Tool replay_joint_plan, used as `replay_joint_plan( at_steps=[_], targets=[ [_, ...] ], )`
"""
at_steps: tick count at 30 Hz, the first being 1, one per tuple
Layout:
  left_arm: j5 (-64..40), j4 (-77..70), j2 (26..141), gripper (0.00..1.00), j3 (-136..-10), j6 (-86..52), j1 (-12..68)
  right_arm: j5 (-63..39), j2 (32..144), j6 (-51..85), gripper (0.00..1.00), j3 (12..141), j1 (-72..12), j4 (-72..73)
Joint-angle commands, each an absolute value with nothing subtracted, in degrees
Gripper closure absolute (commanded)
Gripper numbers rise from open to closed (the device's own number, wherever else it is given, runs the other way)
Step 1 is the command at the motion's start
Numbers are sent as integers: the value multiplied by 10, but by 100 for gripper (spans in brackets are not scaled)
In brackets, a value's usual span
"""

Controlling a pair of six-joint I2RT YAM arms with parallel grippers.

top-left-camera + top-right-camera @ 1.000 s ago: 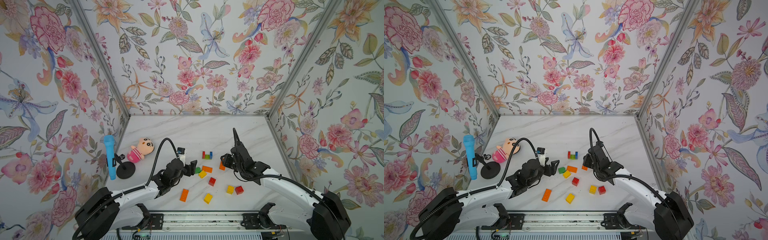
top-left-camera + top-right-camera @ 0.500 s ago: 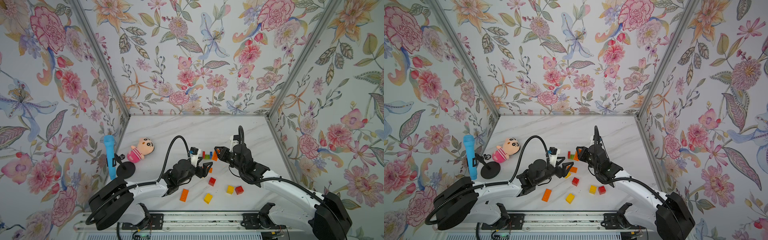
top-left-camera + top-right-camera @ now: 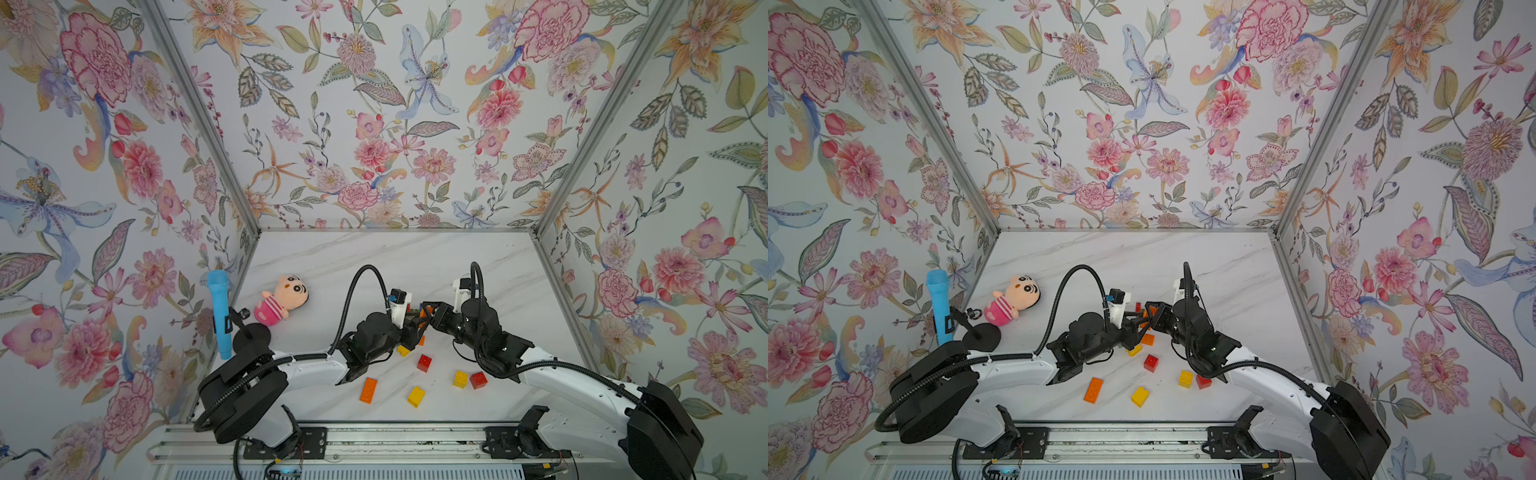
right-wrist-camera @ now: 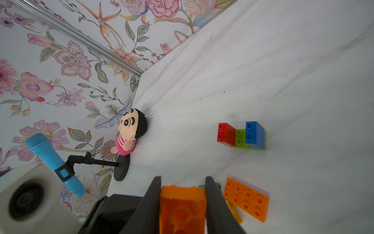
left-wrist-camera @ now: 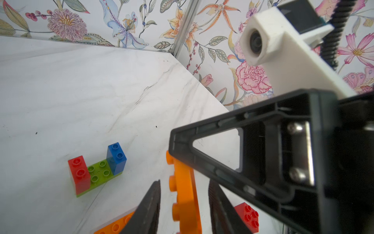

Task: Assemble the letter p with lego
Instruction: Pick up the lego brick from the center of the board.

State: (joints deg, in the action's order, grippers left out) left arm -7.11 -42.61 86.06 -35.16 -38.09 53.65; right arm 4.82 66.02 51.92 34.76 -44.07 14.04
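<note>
Grip: right fingers (image 4: 151, 204) clamp orange studded plastic brick (image 4: 182, 206)
Flank: left fingers (image 5: 149, 206) narrow, slight gaps
Top views: contact unclear

A pink-striped plush doll (image 3: 282, 305) lies near the left edge of the white marble worktop (image 3: 395, 257). Just beside it, nearer the front, 1 blue microphone (image 3: 219, 316) tilts on a black round-based stand (image 3: 251, 337). Floral wallpaper (image 3: 374, 124) covers 3 walls.
</note>
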Motion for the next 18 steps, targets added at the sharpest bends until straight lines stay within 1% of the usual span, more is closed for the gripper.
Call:
replay_joint_plan(
  at_steps=[1, 5, 8, 11, 12, 13, 15, 16, 18],
  targets=[
    [-80, -424, 871, 71, -367, -373, 540, 55, 646, 524, 75, 339, -444, 169],
    [-88, -426, 878, 76, -370, -373, 540, 55, 645, 523, 75, 334, -448, 178],
    [-90, -426, 882, 84, -372, -374, 540, 52, 647, 519, 75, 333, -451, 187],
    [-80, -422, 875, 89, -368, -369, 539, 48, 649, 512, 74, 335, -452, 187],
    [-74, -413, 870, 90, -368, -362, 538, 43, 649, 504, 72, 336, -451, 186],
    [-68, -396, 865, 92, -369, -346, 538, 35, 645, 491, 66, 340, -446, 178],
    [-45, -343, 848, 95, -376, -298, 537, 0, 637, 453, 52, 352, -422, 144],
    [-23, -312, 836, 96, -377, -264, 538, -33, 631, 430, 44, 359, -399, 126],
    [25, -268, 803, 96, -367, -200, 538, -120, 620, 382, 34, 371, -343, 97]
  ],
)
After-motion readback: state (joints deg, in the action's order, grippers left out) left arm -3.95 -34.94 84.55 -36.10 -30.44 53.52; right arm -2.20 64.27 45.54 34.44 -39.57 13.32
